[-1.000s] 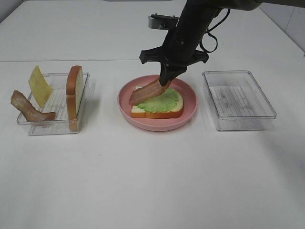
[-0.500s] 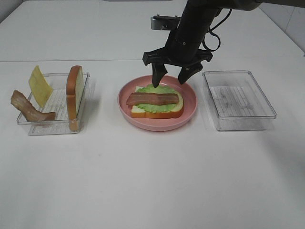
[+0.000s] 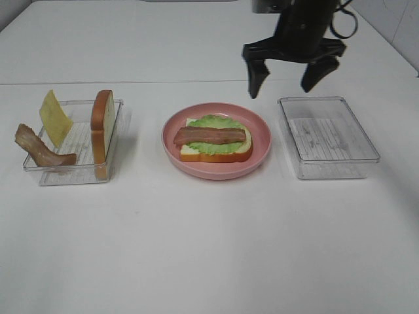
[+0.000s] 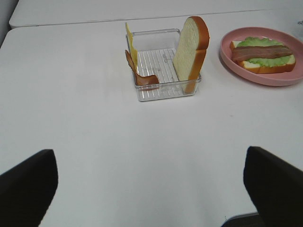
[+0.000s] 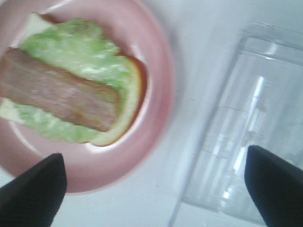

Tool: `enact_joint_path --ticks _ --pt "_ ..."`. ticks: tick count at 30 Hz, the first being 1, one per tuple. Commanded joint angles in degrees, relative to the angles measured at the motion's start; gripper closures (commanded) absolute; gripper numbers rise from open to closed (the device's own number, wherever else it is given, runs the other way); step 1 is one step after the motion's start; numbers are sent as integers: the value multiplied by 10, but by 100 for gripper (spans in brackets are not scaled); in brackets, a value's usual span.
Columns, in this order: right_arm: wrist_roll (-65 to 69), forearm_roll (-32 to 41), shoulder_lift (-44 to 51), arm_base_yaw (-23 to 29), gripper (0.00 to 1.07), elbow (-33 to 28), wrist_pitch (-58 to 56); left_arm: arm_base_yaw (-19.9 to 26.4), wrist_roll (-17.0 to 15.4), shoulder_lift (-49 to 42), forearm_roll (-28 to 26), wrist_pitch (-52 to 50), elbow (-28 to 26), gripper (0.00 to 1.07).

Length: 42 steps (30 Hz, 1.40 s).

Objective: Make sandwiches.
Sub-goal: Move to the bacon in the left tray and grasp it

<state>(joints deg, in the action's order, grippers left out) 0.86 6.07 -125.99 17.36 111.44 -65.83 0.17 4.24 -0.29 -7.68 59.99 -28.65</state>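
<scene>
On the pink plate lies an open sandwich: one bread slice, green lettuce and a bacon strip on top. The right wrist view shows the same sandwich from above. My right gripper hangs open and empty above the table between the plate and the right tray. In the left tray stand a bread slice, a yellow cheese slice and a bacon strip. My left gripper is open and empty, well short of that tray.
A clear plastic tray with nothing in it sits right of the plate, also in the right wrist view as the tray. A seam in the white table runs behind the trays.
The right gripper opened and let the bacon strip drop flat onto the lettuce, then rose and moved right, away from the plate. The left arm has not moved.
</scene>
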Motion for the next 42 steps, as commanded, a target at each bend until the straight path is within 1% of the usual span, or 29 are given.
enact_joint_path --ticks 1,3,4,6,8,9,11,12,13,14,15,16,17,18,19,20,21,22,23,24,26,27,29,30,31,33,36,38,42 --pt "-1 -13 4 -47 9 3 -19 -2 -1 -9 1 -7 1 7" --pt "-1 -12 5 -99 9 3 -32 -2 -1 -9 1 -7 1 7" --pt "-1 -12 5 -99 9 3 -32 -2 -1 -9 1 -7 1 7" --pt "-9 -13 11 -135 9 0 -76 -2 -1 -9 1 -7 1 7" --pt "-13 -11 20 -139 9 -10 -76 -2 -1 -9 1 -7 1 7" --pt "-17 -13 48 -139 9 -43 -76 -2 -1 -9 1 -7 1 7" --pt "-19 -12 68 -138 9 -67 -76 -2 -1 -9 1 -7 1 7" --pt "-19 -7 110 -136 9 -131 -72 -2 -1 -9 1 -7 1 7" --pt "-19 -7 110 -136 9 -131 -72 -2 -1 -9 1 -7 1 7" --pt "-19 -2 133 -136 9 -162 -66 -2 -1 -9 1 -7 1 7" --pt "-19 4 202 -136 9 -241 -33 -2 -1 -9 1 -7 1 7" --pt "-19 4 202 -136 9 -241 -33 -2 -1 -9 1 -7 1 7" --pt "-18 4 242 -136 9 -286 -12 -2 -1 -9 1 -7 1 7" --pt "-18 2 317 -136 9 -376 18 -2 -1 -9 1 -7 1 7" --pt "-18 2 317 -136 9 -376 18 -2 -1 -9 1 -7 1 7" --pt "-18 2 362 -136 9 -418 30 -2 -1 -9 1 -7 1 7" --pt "-18 1 442 -136 9 -485 50 -2 -1 -9 1 -7 1 7" --pt "-18 1 442 -136 9 -485 50 -2 -1 -9 1 -7 1 7" --pt "-18 -2 487 -136 9 -517 58 -2 -1 -9 1 -7 1 7" --pt "-18 -7 578 -136 9 -568 70 -2 -1 -9 1 -7 1 7" --pt "-18 -10 615 -136 9 -587 74 -2 -1 -9 1 -7 1 7" --pt "-18 -14 704 -136 9 -627 79 -2 -1 -9 1 -7 1 7" --pt "-18 -17 739 -136 9 -642 79 -2 -1 -9 1 -7 1 7" --pt "-18 -21 819 -136 9 -665 78 -2 -1 -9 1 -7 1 7" --pt "-18 -21 819 -136 9 -665 78 -2 -1 -9 1 -7 1 7" --pt "-14 -21 921 -136 9 -692 79 -2 -1 -9 1 -7 1 7" --pt "-9 -21 952 -136 9 -702 79 -2 -1 -9 1 -7 1 7" --pt "-3 -21 1045 -136 9 -747 79 -2 -1 -9 1 -7 1 7" --pt "-9 -23 1122 -136 9 -789 79 -2 -1 -9 1 -7 1 7"
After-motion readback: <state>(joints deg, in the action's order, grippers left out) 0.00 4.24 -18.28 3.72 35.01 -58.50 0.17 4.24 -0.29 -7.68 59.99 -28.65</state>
